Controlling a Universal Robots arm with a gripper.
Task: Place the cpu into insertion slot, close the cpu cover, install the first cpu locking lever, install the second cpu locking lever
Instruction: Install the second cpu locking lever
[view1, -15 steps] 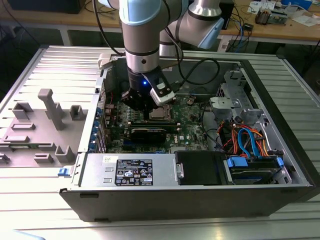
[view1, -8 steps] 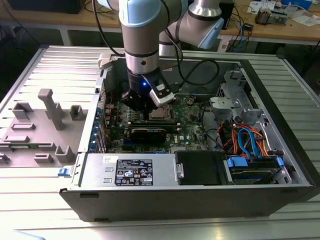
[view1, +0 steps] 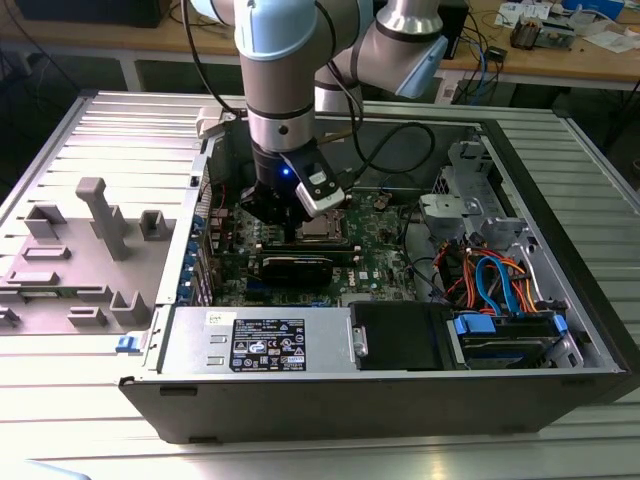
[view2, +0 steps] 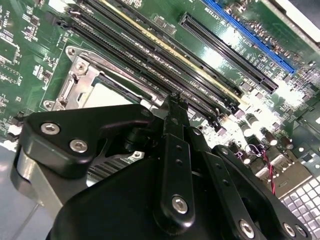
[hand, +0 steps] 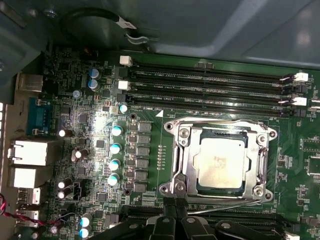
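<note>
The cpu (hand: 220, 162), a silvery square chip, lies seated in the insertion slot (hand: 220, 134) on the green motherboard. The cpu cover (hand: 186, 155), a thin metal frame, lies flat around the chip. A thin wire locking lever (hand: 225, 209) runs along the socket edge nearest my fingers. My gripper (hand: 176, 201) is shut, its black fingertips pressed together at that edge, by the lever's hooked end (hand: 179, 186); whether they touch it I cannot tell. In the second wrist view the gripper (view2: 175, 97) points down beside the cpu (view2: 107, 95). In the exterior view the gripper (view1: 300, 228) hangs over the cpu (view1: 322, 230).
Long black memory slots (hand: 210, 87) lie beside the socket. A black card (view1: 295, 268) stands next to it, with the power supply (view1: 255, 345) and drive bay cables (view1: 490, 280) along the case. A grey fixture tray (view1: 90, 250) sits outside, on the exterior view's left.
</note>
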